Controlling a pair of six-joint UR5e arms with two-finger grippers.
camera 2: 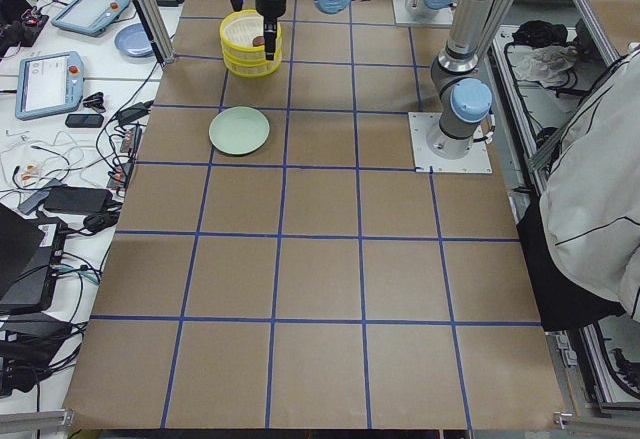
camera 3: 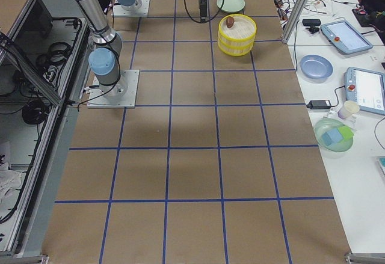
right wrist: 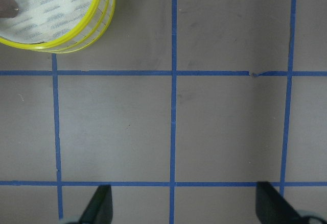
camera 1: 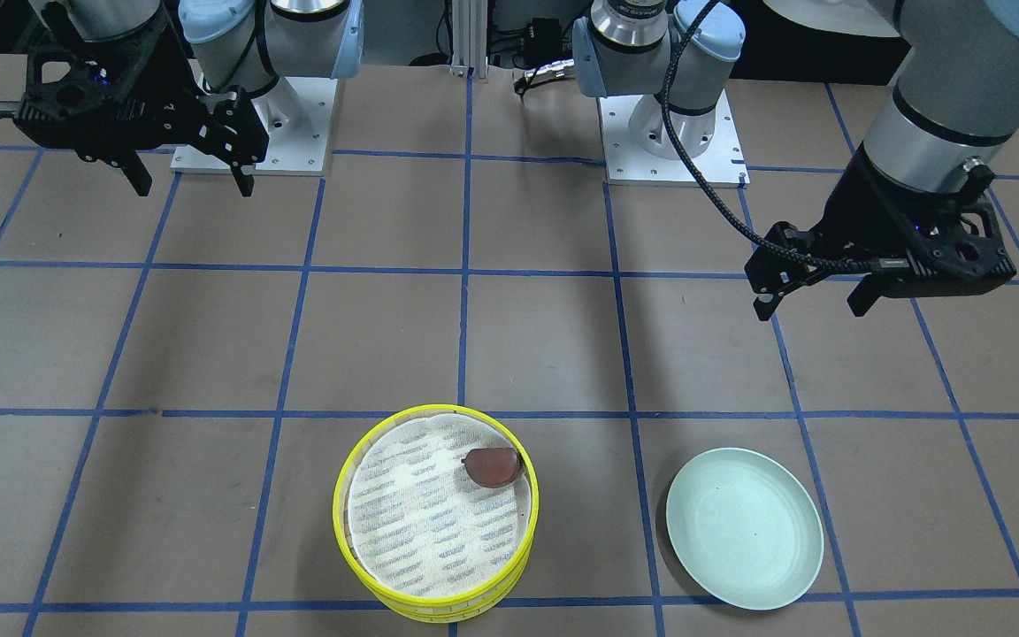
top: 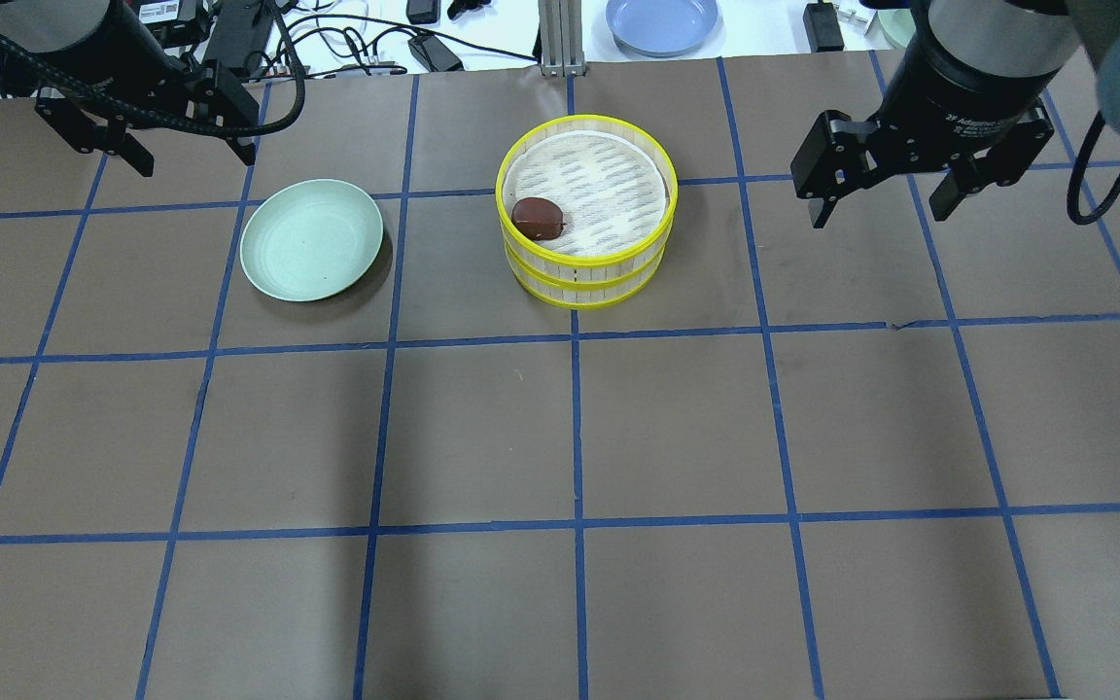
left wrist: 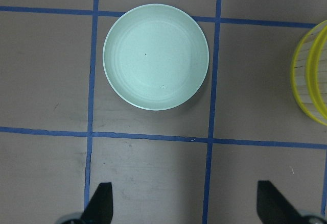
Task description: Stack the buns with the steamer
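The steamer (camera 1: pixel 346 469) is two stacked yellow-rimmed tiers with a printed liner on top; it also shows in the overhead view (top: pixel 584 277). The dark reddish-brown bun (camera 1: pixel 492 466) lies on that liner against the rim, as the overhead view (top: pixel 536 217) shows. The cream-white bun is hidden or out of view. A pale green plate (camera 1: pixel 744 528) lies empty beside the steamer, right below my left wrist camera (left wrist: pixel 156 63). My left gripper (top: pixel 195 160) hangs open and empty above the table near the plate. My right gripper (top: pixel 879 216) hangs open and empty, well to the steamer's other side.
The brown table carries a grid of blue tape. The two arm bases (camera 1: pixel 253 124) (camera 1: pixel 673 133) stand at the robot's side. A blue plate (top: pixel 662 21), cables and devices lie on the white bench beyond the table's far edge.
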